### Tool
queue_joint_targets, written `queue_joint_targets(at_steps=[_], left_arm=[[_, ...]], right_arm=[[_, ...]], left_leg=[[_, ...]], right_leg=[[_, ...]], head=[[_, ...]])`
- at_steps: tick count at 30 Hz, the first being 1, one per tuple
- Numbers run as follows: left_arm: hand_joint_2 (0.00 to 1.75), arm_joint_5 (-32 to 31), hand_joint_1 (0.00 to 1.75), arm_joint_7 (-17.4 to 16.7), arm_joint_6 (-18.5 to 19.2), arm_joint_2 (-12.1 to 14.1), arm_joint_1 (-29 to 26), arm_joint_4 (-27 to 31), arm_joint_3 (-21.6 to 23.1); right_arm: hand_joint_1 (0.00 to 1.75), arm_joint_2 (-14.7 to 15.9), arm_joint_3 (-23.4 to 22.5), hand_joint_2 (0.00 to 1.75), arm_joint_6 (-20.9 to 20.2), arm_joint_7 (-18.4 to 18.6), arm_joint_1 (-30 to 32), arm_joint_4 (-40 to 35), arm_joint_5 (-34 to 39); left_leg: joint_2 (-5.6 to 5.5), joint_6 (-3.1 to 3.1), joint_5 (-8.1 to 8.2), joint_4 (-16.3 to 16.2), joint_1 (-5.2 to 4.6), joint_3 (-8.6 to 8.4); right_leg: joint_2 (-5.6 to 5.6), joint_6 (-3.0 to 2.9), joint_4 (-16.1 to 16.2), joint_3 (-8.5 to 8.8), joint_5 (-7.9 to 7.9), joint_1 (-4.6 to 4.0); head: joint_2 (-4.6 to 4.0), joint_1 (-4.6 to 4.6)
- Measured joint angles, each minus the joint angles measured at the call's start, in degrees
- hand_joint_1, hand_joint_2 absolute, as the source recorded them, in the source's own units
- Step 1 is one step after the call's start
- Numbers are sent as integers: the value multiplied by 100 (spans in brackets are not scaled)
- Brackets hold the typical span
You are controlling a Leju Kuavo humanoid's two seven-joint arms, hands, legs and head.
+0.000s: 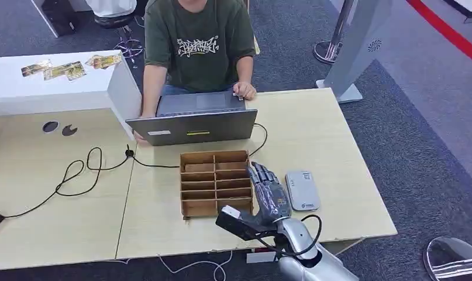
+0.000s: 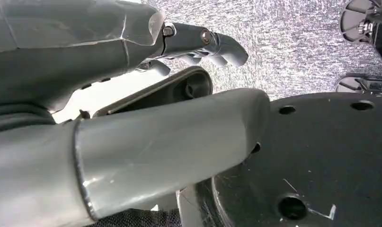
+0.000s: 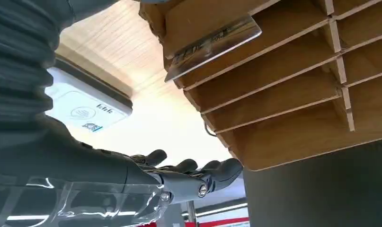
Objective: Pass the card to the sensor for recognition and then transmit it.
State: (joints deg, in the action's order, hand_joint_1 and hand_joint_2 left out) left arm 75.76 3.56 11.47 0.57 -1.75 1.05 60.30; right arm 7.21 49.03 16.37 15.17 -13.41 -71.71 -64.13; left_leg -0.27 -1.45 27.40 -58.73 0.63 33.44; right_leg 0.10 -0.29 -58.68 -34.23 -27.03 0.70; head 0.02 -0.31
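Raw wooden organizer (image 1: 214,182), glossy card (image 3: 212,47), matt plastic sensor (image 1: 302,190)

right hand (image 1: 267,193) raised, fingers extended and apart, holding nothing, left hand (image 2: 132,71) hanging, fingers extended

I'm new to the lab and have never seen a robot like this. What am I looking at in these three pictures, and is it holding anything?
It is a humanoid robot with two arms. The wide picture comes from its head, looking down at a wooden table. The other two come from cameras at its wrists, so they look tilted.

On the table stand a cardboard compartment box, a white card reader, a laptop that a person is using, and a black cable.

The right robot hand reaches out between box and reader, fingers extended, holding nothing. Its wrist view shows a card sticking out of one box compartment. The left robot hand hangs above the carpet, holding nothing.
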Motion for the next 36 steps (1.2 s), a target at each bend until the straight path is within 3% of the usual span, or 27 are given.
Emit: queue_joint_targets(at_steps=[23, 36], left_arm=[[0, 50, 0, 0, -2, -2, 0, 0, 0], [0, -9, 0, 0, -2, 0, 2, 0, 0]], right_arm=[[0, 133, 52, 175, 325, 96, 255, -153, -262], [0, -328, 61, 175, 699, -208, 113, 360, -348]], left_leg=[[1, 0, 0, 0, 0, -1], [1, 0, 0, 0, 0, 0]], right_leg=[[2, 0, 0, -1, 0, 0], [2, 0, 0, -1, 0, 0]], head=[[0, -2], [0, 0]])
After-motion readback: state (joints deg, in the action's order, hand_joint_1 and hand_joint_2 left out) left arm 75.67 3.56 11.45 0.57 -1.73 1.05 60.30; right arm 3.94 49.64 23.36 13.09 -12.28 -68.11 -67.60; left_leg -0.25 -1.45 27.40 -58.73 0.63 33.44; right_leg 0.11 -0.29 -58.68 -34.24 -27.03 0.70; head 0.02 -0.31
